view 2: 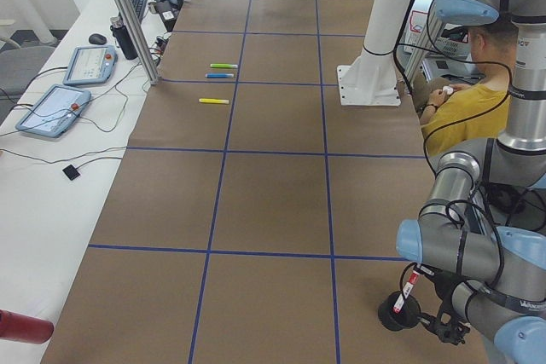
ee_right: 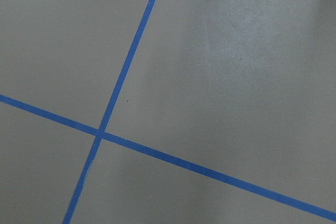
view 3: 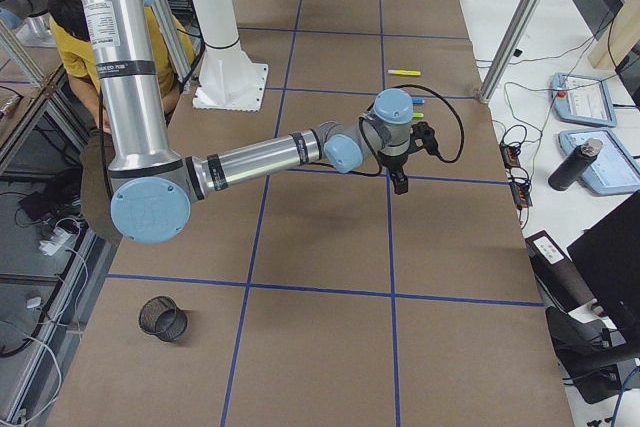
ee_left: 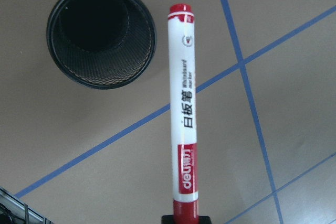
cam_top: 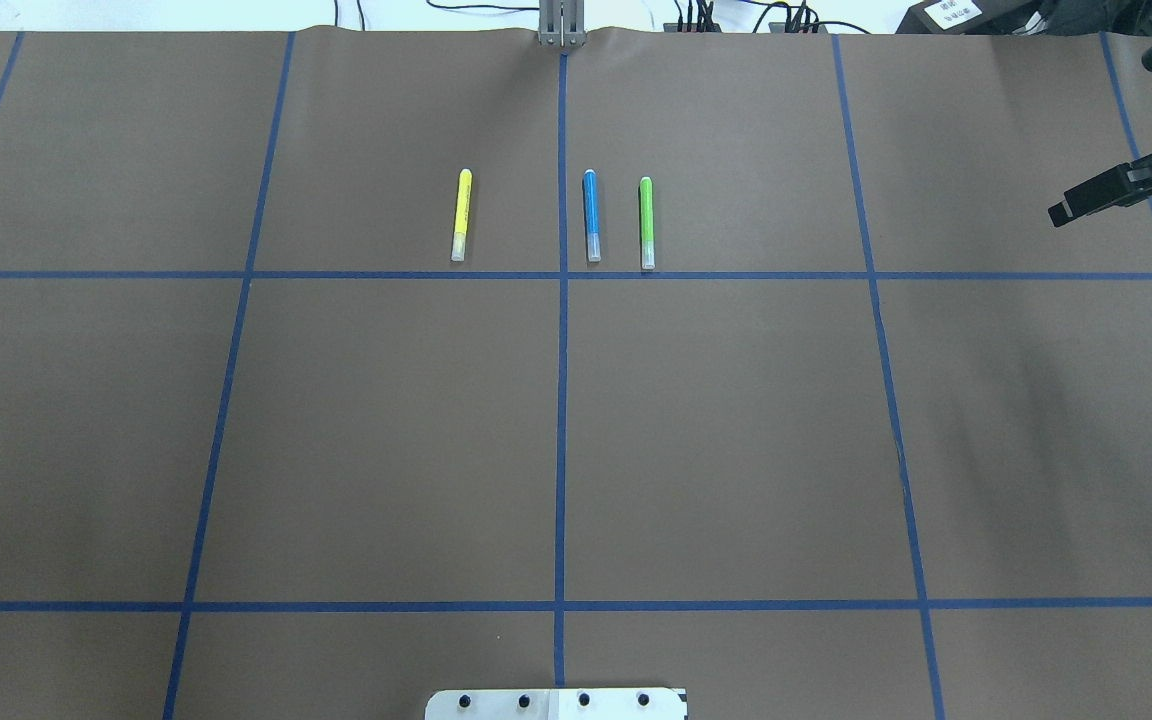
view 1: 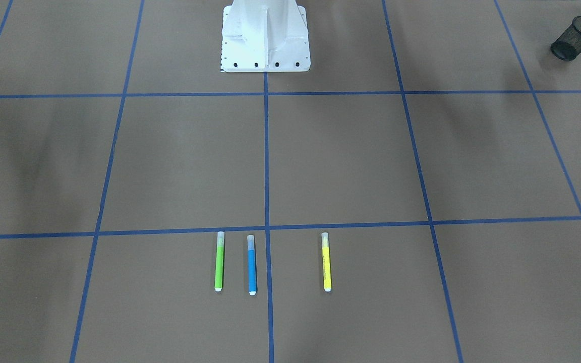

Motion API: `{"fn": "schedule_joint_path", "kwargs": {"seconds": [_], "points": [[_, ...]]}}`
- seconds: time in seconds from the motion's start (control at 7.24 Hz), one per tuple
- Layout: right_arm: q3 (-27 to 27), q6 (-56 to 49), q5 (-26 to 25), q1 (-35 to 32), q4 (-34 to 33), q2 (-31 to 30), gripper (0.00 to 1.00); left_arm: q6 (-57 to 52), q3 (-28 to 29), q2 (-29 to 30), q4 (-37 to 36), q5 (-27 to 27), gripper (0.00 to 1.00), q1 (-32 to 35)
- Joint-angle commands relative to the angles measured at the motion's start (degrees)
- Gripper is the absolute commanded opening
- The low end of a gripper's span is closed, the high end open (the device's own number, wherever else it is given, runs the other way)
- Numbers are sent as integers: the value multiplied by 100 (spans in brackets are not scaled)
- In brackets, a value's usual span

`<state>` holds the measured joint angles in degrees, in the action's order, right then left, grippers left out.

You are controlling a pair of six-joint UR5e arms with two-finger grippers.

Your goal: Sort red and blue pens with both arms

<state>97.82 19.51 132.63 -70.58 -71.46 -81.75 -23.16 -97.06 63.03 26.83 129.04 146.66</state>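
Left gripper (ee_left: pixel 186 219) was clamped on the red-capped marker (ee_left: pixel 184 103), near the black mesh cup (ee_left: pixel 100 35). Blue highlighter (view 1: pixel 252 264) lay well apart from that cup. Right gripper (cam_top: pixel 1071 207): empty; whether open or closed could not be determined.

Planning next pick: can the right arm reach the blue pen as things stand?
Likely yes. The blue pen lies flat in the open, nothing over it. Only the green pen lies between it and the right claw, close beside it but not touching, so a pick from above looks feasible.
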Motion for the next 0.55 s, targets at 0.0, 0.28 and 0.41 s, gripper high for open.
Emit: {"fn": "schedule_joint_path", "kwargs": {"seconds": [0.0, 0.28, 0.41], "points": [[18, 0, -18, 0, 0, 1, 100, 5, 476, -1, -38, 16, 0, 21], [35, 0, -18, 0, 0, -7, 100, -4, 749, 16, -56, 16, 0, 56], [35, 0, -18, 0, 0, -7, 100, 5, 828, 25, -64, 25, 0, 65]]}}
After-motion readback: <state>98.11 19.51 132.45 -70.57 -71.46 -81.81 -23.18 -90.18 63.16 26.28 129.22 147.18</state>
